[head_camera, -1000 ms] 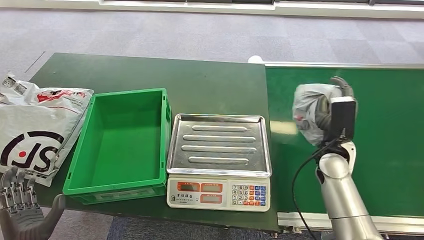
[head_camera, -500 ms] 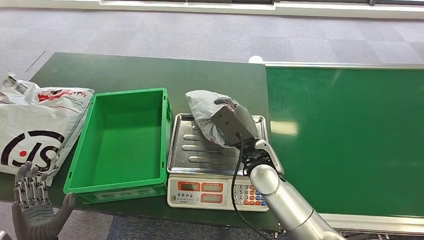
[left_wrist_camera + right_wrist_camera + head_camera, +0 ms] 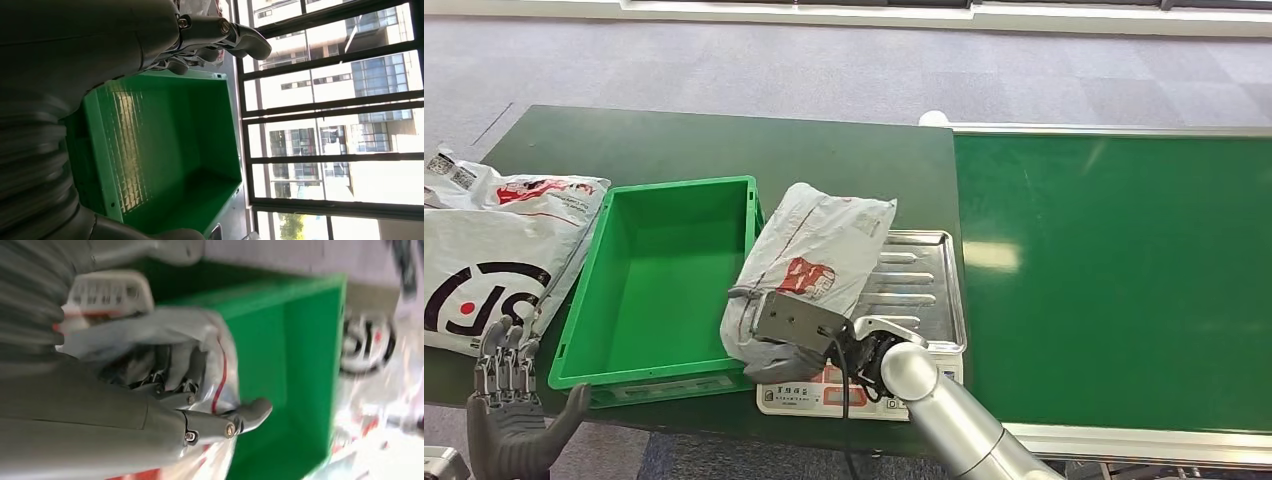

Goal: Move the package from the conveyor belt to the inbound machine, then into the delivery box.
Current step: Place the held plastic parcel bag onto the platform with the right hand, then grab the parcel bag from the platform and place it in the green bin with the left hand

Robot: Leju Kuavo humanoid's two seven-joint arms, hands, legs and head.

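The right hand (image 3: 799, 335), fingers opening to release the grey package (image 3: 809, 255), leaves it lengthwise across the scale (image 3: 924, 290), beside the green box (image 3: 659, 375); the left hand (image 3: 509, 420), fingers apart, hangs farther off.

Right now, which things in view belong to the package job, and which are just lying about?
Job:
- grey package, being released by the right hand
- scale under it
- green crate
- conveyor belt

Lying about:
- white courier bags left of the crate
- left hand, holding nothing
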